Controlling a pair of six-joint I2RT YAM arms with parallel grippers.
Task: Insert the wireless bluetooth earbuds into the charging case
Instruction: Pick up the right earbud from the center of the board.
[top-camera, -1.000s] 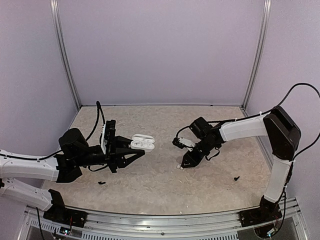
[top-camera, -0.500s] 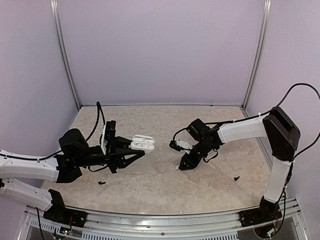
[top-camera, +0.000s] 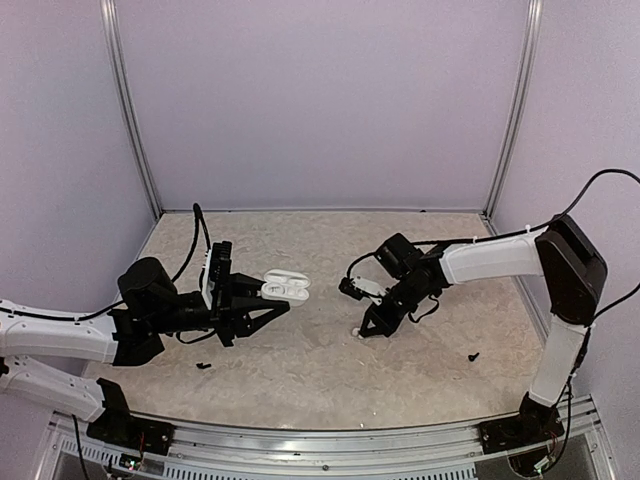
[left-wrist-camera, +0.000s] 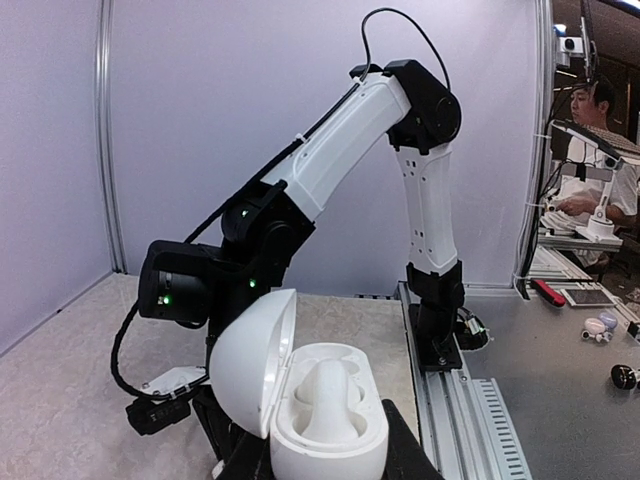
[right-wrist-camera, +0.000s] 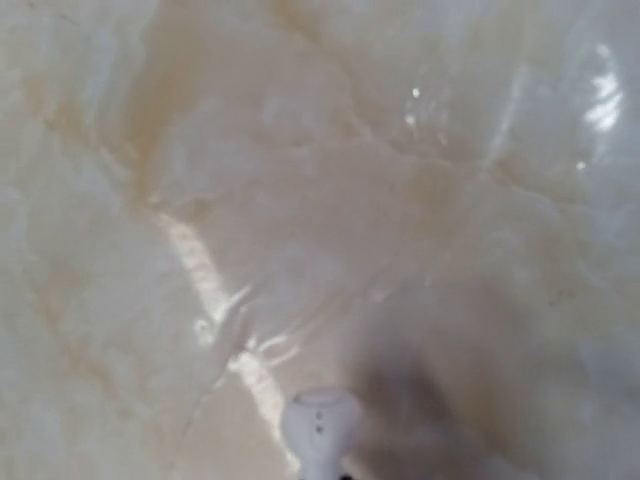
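**Charging case** (top-camera: 286, 287): smooth white oval shell with its hinged lid swung open, showing a moulded white interior. It is clamped in the closed left pincer (top-camera: 268, 298), left of centre.

**Earbud** (right-wrist-camera: 320, 425): tiny white rounded bud, pinched at the tip of the closed right pincer (top-camera: 362, 328). It sits low against the marbled counter (top-camera: 300, 370), well apart from the case.
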